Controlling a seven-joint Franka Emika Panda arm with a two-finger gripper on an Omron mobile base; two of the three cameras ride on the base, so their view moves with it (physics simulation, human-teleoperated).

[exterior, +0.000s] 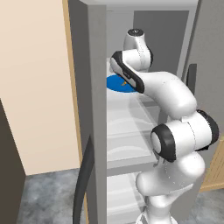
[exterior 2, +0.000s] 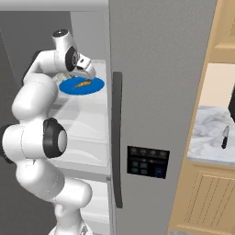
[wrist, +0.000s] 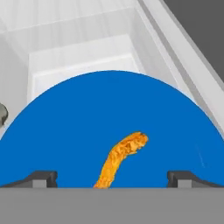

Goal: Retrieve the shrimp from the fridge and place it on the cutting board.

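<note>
The tiny orange curved shrimp (wrist: 122,159) is lying on a round blue plate (wrist: 78,127) on an upper shelf inside the tall grey fridge (exterior 2: 156,92). The hand (wrist: 112,177) is hovering over it, fingers spread wide, gripping nothing.

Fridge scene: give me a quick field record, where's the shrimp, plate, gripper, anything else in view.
shrimp: orange, curved, lying on the blue plate
plate: round, on an upper white shelf inside the fridge
gripper: open, over the plate, one fingertip either side of the shrimp, not closed on it
fridge door: left door open; right door shut, with a dark handle and a control panel
counter to the right: marble-look, a knife on it
</note>
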